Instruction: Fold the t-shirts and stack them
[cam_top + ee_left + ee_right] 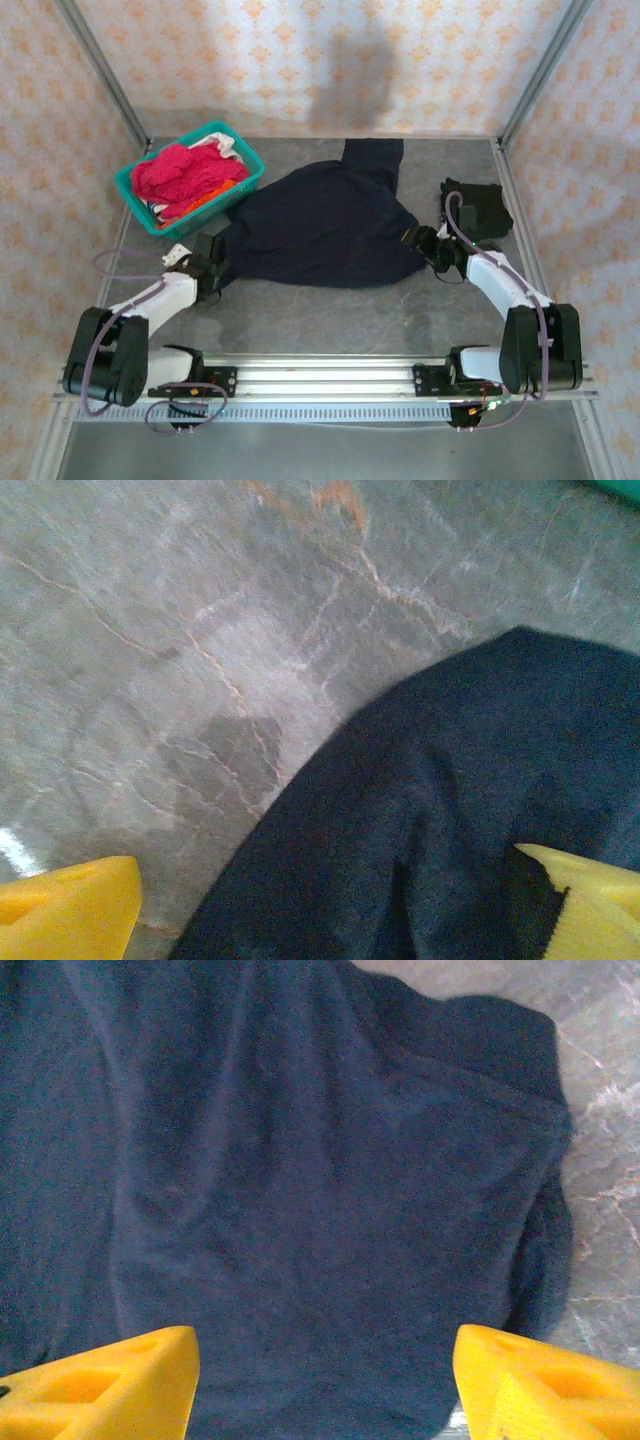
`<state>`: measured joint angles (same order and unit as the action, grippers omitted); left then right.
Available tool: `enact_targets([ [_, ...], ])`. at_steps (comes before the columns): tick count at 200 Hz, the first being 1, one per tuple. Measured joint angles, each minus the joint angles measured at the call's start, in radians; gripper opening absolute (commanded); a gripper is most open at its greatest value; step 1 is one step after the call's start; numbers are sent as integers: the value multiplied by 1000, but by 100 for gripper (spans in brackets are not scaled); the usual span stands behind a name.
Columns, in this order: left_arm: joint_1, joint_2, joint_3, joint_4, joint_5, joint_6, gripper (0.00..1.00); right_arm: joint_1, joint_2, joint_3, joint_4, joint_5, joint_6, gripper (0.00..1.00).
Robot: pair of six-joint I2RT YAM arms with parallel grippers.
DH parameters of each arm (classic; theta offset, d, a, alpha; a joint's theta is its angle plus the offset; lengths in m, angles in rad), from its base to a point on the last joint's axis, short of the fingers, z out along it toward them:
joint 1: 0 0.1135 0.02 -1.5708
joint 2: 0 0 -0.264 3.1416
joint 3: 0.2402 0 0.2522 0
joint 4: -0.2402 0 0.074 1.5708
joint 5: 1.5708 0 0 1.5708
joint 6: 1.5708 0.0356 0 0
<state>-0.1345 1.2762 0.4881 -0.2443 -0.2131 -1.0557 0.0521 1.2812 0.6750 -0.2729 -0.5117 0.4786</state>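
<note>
Two grippers flank one dark navy t-shirt [320, 225] spread flat on the table [350, 320]. The left gripper [325, 865] sits at its near-left hem, jaws released and holding nothing. The right gripper [325, 1340] hovers over its near-right edge, jaws likewise spread and holding nothing. Just beyond the navy shirt's right side lies one folded black t-shirt [480, 205]. Off its far-left corner, one teal basket [125, 190] holds one magenta-red shirt [185, 170], orange cloth [210, 198] and white cloth [228, 147].

Light: soft, even | shadow: dim blotch on back wall [340, 70] | wrist views — soft, perhaps motion-blurred
</note>
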Motion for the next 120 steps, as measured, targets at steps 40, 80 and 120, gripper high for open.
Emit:
enact_targets([
  [40,0,48,35,-23,-3,11,91,0,25,-16,29,6,12,69],
  [80,0,94,78,-80,-5,26,79,0,79,-16,72,6,21,68],
  [120,5,125,83,-109,-33,27,51,0,100,-16,91,6,27,68],
])
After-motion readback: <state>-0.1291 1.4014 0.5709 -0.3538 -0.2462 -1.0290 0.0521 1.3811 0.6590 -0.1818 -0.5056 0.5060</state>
